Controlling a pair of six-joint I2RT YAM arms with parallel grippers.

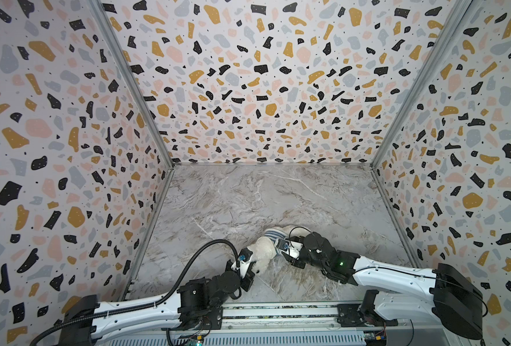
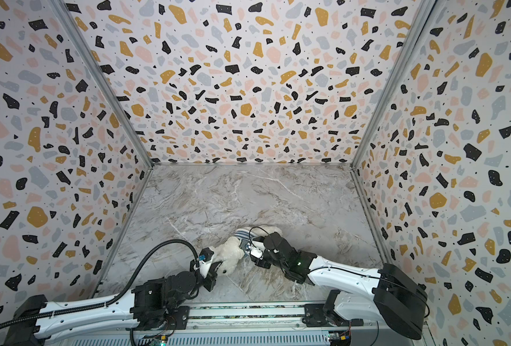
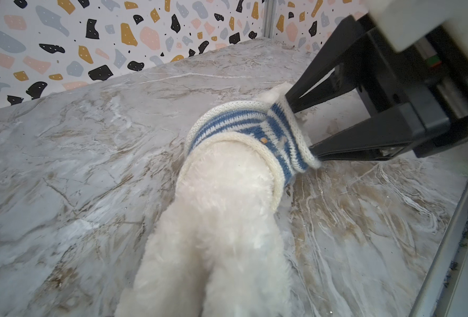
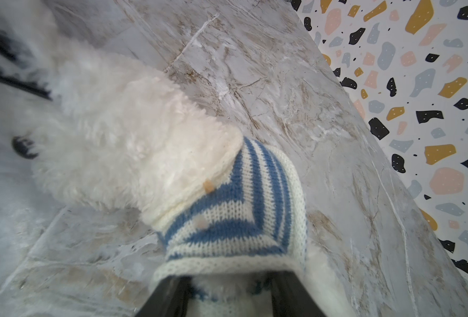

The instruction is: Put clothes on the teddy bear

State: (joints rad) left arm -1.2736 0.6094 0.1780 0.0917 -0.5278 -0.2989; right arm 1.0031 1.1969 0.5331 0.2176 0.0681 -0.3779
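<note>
Near the marble table's (image 1: 248, 194) front edge the teddy bear (image 1: 263, 251) lies, head end pinched by the left gripper (image 1: 249, 269), and I'd worry the right gripper's (image 3: 300, 127) jaws, spread inside the striped sweater (image 3: 241, 123), slip out, letting the knit bunch.

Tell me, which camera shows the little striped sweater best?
The left wrist view: the striped sweater sits mid-frame, ringing the teddy bear. The right wrist view shows it closer but cropped at the edge. In both top views it is a tiny patch.

White left arm (image 1: 134, 311) with ribbed black cable (image 1: 222, 240), white right arm (image 1: 398, 274) with green light (image 1: 341, 264), black joints, black-fingered right gripper (image 3: 300, 127).
</note>
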